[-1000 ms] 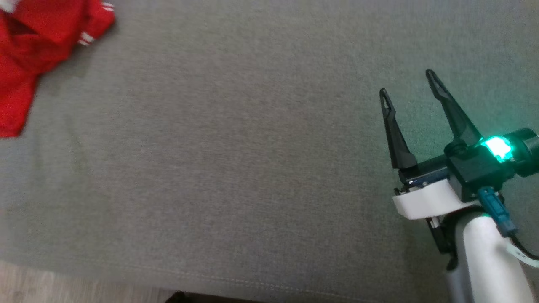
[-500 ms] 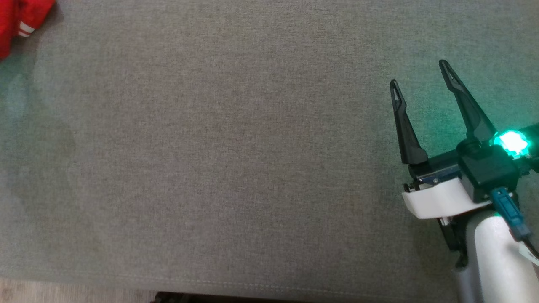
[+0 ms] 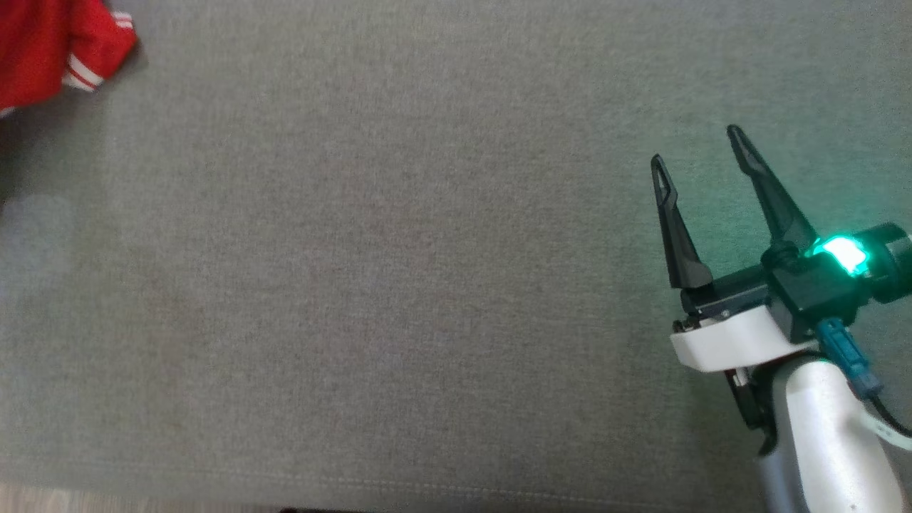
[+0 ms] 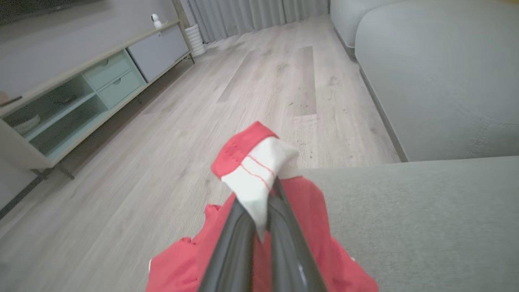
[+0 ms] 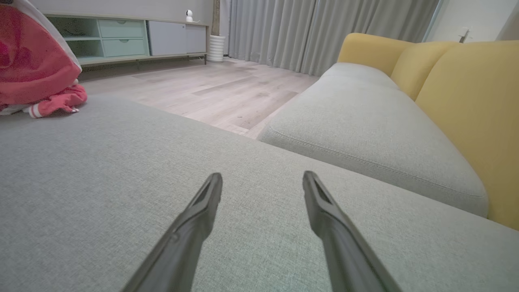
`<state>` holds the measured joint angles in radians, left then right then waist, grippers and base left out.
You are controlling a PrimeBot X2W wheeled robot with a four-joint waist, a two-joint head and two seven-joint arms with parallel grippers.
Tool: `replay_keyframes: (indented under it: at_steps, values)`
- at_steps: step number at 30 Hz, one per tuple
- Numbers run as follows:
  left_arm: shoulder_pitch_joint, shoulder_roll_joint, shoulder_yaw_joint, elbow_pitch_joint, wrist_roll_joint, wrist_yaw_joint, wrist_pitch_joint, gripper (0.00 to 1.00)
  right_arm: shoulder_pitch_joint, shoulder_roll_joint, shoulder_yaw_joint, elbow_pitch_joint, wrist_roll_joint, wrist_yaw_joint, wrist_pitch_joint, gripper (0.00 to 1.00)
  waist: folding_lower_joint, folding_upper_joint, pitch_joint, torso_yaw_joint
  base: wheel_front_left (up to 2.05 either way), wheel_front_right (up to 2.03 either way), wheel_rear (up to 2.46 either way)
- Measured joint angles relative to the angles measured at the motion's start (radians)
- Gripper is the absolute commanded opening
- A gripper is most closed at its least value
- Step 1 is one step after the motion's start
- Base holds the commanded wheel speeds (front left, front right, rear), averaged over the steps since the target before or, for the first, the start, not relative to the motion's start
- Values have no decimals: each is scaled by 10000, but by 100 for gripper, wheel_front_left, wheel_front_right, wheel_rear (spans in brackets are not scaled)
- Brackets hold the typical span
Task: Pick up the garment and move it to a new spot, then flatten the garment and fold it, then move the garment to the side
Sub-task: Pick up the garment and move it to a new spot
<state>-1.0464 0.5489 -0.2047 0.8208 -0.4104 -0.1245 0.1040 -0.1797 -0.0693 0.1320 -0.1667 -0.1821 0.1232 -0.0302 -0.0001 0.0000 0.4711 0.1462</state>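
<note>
The red garment [image 3: 43,50] sits at the far left corner of the grey sofa seat [image 3: 399,271], a white-striped cuff poking out toward the middle of the cushion. Looking along the left hand [image 4: 263,202], its two dark fingers are pressed together and pinch a white, red-edged fold of the garment [image 4: 243,150]. More red cloth bunches below and around the fingers, right at the seat's edge, with the pale wooden floor [image 4: 243,81] beyond. A low sideboard [image 4: 81,89] with mint-green drawers runs along the wall on the far side of that floor.

The right hand [image 3: 695,146] hangs over the right part of the seat, well apart from the garment. Its fingers are spread wide with nothing between them, and a green light [image 3: 841,253] glows at the wrist. From along the right hand [image 5: 262,175], the garment [image 5: 36,69] shows at the far left as a raised red mass, its lower folds and a striped cuff touching the cushion. A second grey seat with yellow back cushions [image 5: 466,101] stands across a strip of floor, and grey curtains [image 5: 284,32] hang behind.
</note>
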Motion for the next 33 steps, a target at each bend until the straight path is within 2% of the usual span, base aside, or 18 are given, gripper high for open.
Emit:
replay_keyframes:
  at_steps: [5,10,18,24,28,33]
  values:
    - [-452,19,-1369,-1306,138,-79,418,0,31,54,-35,965,583,0,-606,100,0,0,-995,-288,0,0,0]
    - [-836,-349,-2562,-2754,-267,-79,955,0,135,81,100,1567,1327,0,-1034,100,-1,0,-1978,-710,0,0,0]
    - [-1178,-1289,-4046,-4322,-1277,-79,1296,0,706,151,0,2117,1799,0,-1384,100,-2,0,-3351,-1753,0,0,0]
    - [-1065,-2054,-4426,-5202,-2174,-81,1227,0,892,171,-360,2159,1985,0,-1553,100,-1,1,-3919,-2424,0,0,0]
    - [217,-2173,-4481,-5499,-2577,79,928,0,1348,176,-447,2240,2080,0,-1626,100,-2,1,-3949,-2514,0,0,0]
    - [3514,-2171,-4447,-4562,-3264,848,8,0,1405,205,-449,2341,2107,0,-1728,100,1,1,-3777,-2518,0,0,0]
